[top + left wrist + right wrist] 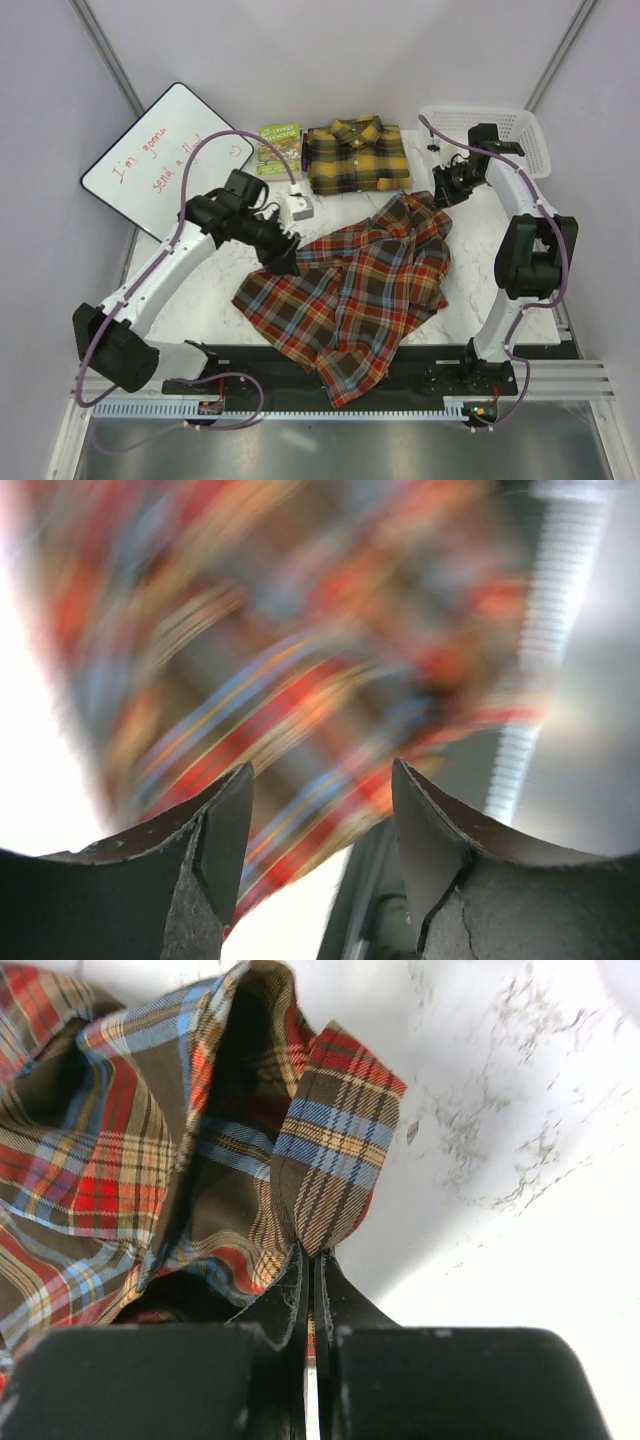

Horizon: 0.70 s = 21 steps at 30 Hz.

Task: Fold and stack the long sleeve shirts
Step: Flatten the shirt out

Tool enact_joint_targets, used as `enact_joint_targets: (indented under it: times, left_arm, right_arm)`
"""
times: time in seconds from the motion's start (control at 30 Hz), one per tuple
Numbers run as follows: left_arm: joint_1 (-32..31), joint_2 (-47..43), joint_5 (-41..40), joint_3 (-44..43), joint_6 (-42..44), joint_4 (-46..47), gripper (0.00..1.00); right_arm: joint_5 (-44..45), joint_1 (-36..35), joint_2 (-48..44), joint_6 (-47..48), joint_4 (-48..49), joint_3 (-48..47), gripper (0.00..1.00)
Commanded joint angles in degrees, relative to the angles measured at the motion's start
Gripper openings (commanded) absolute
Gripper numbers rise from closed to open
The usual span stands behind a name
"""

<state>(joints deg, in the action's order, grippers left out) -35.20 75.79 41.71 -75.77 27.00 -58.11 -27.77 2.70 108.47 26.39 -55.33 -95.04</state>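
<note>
The whiteboard point(140, 165) reads "I'm gonna send a…" (last word unclear).

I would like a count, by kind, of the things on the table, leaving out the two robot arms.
Plaid shirts: 2, the red-brown shirt and the yellow and black shirt
Green book: 1
Whiteboard: 1
White basket: 1
Total: 5
</note>
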Motion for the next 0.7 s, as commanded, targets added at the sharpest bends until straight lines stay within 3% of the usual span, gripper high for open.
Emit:
enact_joint_targets:
  times: [0.0, 0.13, 0.4, 0.5, 0.6, 0.67]
  left_arm:
    - [13.5, -3.3, -16.1, 11.7, 2.3, 5.5, 0.65]
    - [18.8, -1.5, -23.3, 23.4, 5.3, 11.5, 0.66]
    - [19.4, 10.8, -32.2, 25.6, 3.8, 18.4, 0.64]
    - [19.5, 15.9, -36.2, 24.2, 4.8, 19.6, 0.45]
    - [21.5, 22.3, -38.9, 19.1, 6.6, 20.9, 0.16]
    - [23.7, 25.4, -39.3, 15.1, 7.9, 20.8, 0.03]
  right_arm:
    - [2.2, 0.2, -2.6, 3.2, -0.2, 2.7, 0.00]
    - [4.6, 0.1, -4.5, 4.5, 1.1, 7.6, 0.00]
    - [6.7, 0.1, -6.6, 4.2, 2.6, 12.2, 0.00]
    - [6.9, 0.2, -7.6, 5.2, 1.6, 13.6, 0.00]
    - [7.3, 0.1, -9.2, 6.3, 0.8, 16.3, 0.00]
    - [6.9, 0.2, -10.5, 7.3, -0.5, 17.9, 0.00]
